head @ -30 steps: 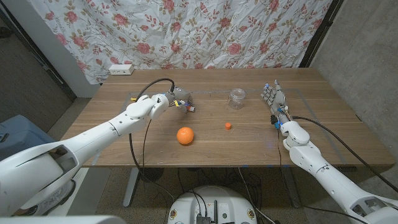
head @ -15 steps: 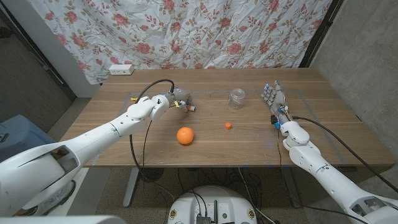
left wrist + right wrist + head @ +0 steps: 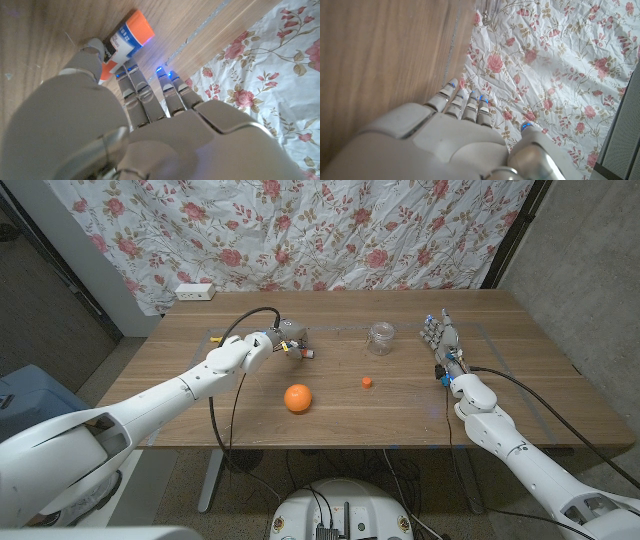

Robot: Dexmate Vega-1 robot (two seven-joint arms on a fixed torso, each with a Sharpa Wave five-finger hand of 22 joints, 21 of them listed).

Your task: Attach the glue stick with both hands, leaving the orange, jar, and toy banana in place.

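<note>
From the head camera, I see the left hand [image 3: 283, 339] far out on the wooden table [image 3: 330, 395], with its fingers closed around the glue stick [image 3: 305, 353], whose end comes out from the hand toward the jar. The orange [image 3: 297, 398] lies near the front edge, well apart from this hand. A small orange cap [image 3: 368, 382] lies between the orange and the clear jar [image 3: 380, 337]. The right hand [image 3: 438, 338] stands on its edge at the right side, fingers straight and close together, holding nothing.

In the left wrist camera, the left hand [image 3: 125, 125] pinches the glue stick [image 3: 125, 42] between thumb and fingers; its orange end lies against the table.

In the right wrist camera, the right hand [image 3: 450, 135] has its fingers stretched toward the flowered curtain [image 3: 545, 65], slightly apart, touching nothing.
</note>
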